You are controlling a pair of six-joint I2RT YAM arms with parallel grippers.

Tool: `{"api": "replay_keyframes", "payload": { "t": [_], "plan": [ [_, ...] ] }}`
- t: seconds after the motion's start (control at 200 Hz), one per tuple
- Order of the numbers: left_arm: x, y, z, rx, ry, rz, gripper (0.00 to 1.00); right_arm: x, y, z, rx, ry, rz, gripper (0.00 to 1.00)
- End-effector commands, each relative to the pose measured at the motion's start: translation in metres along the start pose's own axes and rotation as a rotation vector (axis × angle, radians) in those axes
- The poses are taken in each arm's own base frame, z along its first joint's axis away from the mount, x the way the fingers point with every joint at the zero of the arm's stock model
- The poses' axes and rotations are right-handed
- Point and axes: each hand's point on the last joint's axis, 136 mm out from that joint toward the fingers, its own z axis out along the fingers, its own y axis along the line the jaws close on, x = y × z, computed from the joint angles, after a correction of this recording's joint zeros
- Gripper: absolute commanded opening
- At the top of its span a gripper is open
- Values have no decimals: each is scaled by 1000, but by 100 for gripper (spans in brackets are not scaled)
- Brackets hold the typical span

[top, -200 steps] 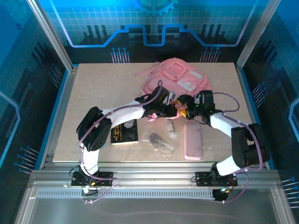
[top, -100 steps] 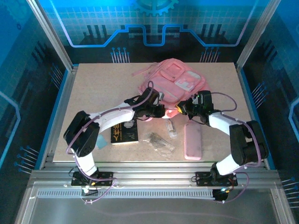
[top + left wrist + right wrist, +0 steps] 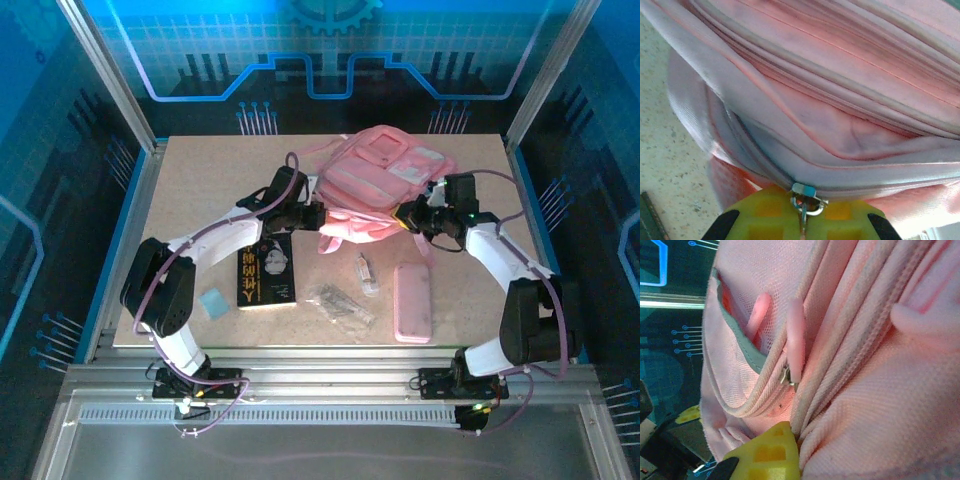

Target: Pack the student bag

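Observation:
The student bag (image 3: 385, 180), a soft pink backpack, lies at the back middle of the table between my two grippers. My left gripper (image 3: 318, 215) is at its left edge. In the left wrist view its yellow fingers (image 3: 765, 215) are shut on the metal zipper pull (image 3: 805, 197) of the student bag (image 3: 840, 100). My right gripper (image 3: 405, 215) is at the bag's right front. In the right wrist view one yellow finger (image 3: 767, 452) presses a fold of the student bag (image 3: 880, 405) beside a zipper seam. The other finger is hidden behind the fabric.
In front of the bag lie a black book (image 3: 267, 278), a small blue square (image 3: 213, 302), a clear plastic packet (image 3: 340, 300), a small clear item (image 3: 367, 275) and a flat pink pencil case (image 3: 412, 302). Frame posts stand at the table's back corners.
The right gripper has shut on the bag's fabric. Both grippers have moved toward the back and apart, and the bag has spread wider between them.

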Motion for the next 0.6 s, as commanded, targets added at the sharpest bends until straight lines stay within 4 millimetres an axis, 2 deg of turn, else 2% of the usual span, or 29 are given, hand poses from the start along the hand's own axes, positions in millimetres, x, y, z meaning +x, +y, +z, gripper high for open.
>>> {"api": "replay_keyframes", "payload": {
  "t": [0.0, 0.08, 0.15, 0.28, 0.41, 0.475, 0.535, 0.595],
  "plan": [
    [-18, 68, -24, -242, -61, -34, 0, -30, -16, -21, 64, -99, -66, 0],
    [-11, 63, -21, -206, -28, -38, 0, -37, -13, -15, 60, -87, -100, 0],
    [-2, 48, -18, -116, 12, -58, 0, -46, -11, -8, 66, -68, -125, 0],
    [17, 4, -27, 54, 34, -85, 0, -61, 3, 7, 37, -18, -177, 0],
    [34, -43, -37, 130, 32, -29, 0, -79, 5, 22, 55, -10, -162, 0],
    [38, -66, -35, 182, 33, -10, 0, -89, 4, 29, 66, -7, -127, 14],
    [35, -82, -28, 222, 36, -4, 0, -93, 9, 33, 51, 10, -101, 44],
    [28, -94, -19, 248, 38, -5, 0, -94, 16, 30, 41, 5, -90, 60]
  ]
}}
